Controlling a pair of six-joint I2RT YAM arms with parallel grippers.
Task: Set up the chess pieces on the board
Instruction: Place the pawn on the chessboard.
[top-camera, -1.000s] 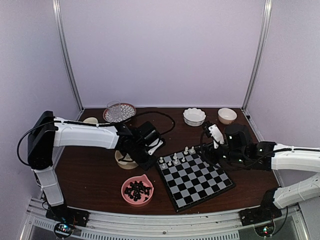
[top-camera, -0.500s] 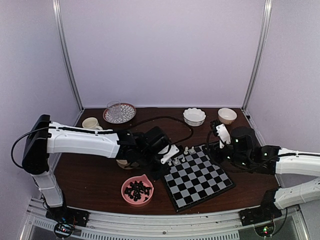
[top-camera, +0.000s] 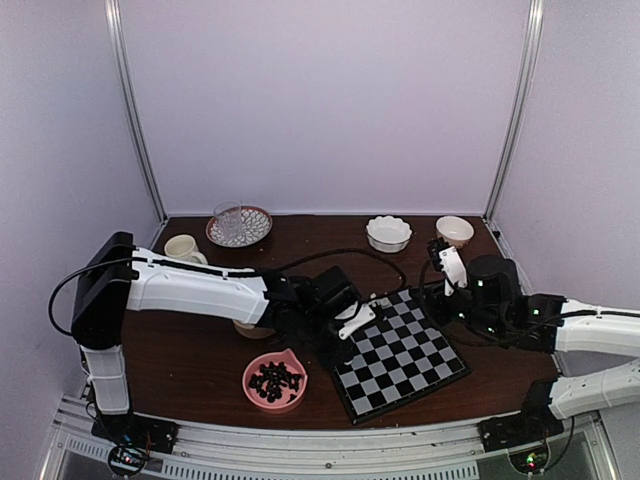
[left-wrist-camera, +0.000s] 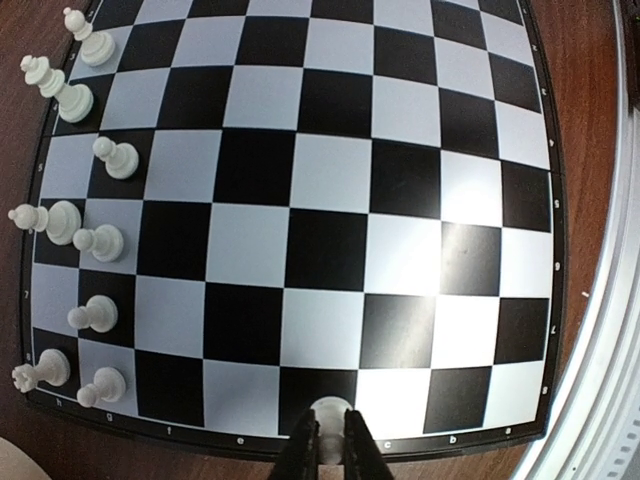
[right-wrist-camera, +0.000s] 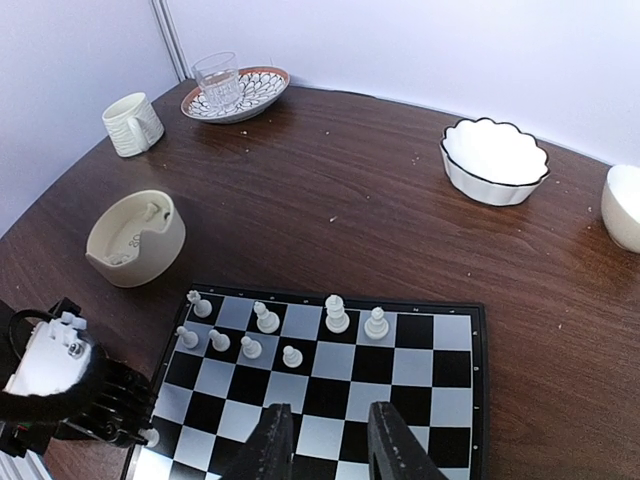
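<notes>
We judge the white piece light and rigid; hold its head. Left gripper pinches it; right gripper part-open, empty.

The board is checked black and pale grey-white, dark-bordered; its chess pieces are cream-white. At its eight o'clock a pink bowl holds black pieces; the table is dark brown.

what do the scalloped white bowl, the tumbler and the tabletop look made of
Scalloped white bowl: probably glazed ceramic, glossy white with a thin dark rim line. Tumbler: likely clear glass, see-through with cut facets. Tabletop: dark wood or wood-look laminate, showing grain streaks and a soft sheen.
</notes>
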